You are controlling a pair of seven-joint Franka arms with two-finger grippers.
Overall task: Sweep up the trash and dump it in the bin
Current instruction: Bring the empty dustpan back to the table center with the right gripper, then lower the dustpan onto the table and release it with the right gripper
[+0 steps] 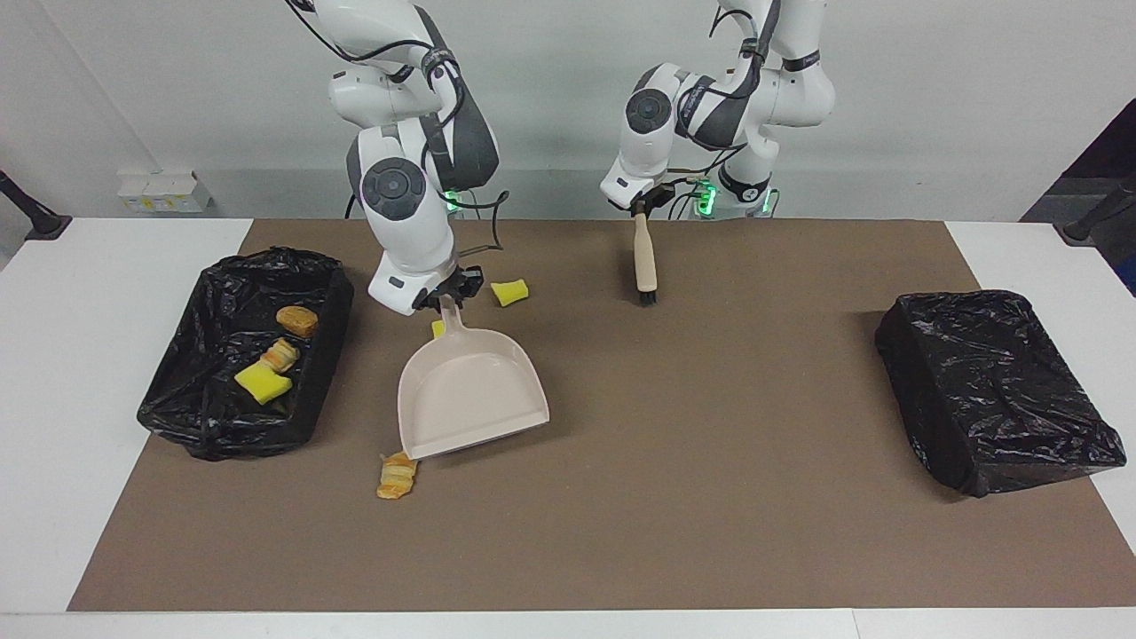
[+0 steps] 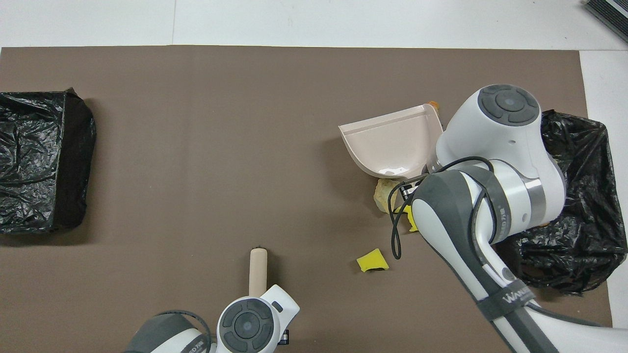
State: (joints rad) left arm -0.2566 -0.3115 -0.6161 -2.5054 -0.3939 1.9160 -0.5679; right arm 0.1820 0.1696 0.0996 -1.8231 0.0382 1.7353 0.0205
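Note:
My right gripper (image 1: 448,297) is shut on the handle of the beige dustpan (image 1: 470,390), which tilts down with its open edge at the mat; it also shows in the overhead view (image 2: 392,147). My left gripper (image 1: 639,206) is shut on the beige brush (image 1: 645,262), held sloping down with its bristles near the mat. On the mat lie a yellow sponge chunk (image 1: 510,292), a yellow bit (image 1: 437,327) beside the dustpan handle, and a tan-orange pastry piece (image 1: 397,476) at the dustpan's open corner. A tan piece (image 2: 385,193) shows under the handle. The black-lined bin (image 1: 200,426) holds three scraps.
A second black-bagged bin (image 1: 994,390) stands toward the left arm's end of the table. A brown mat (image 1: 710,497) covers the middle of the white table. The right arm hides part of the first bin in the overhead view.

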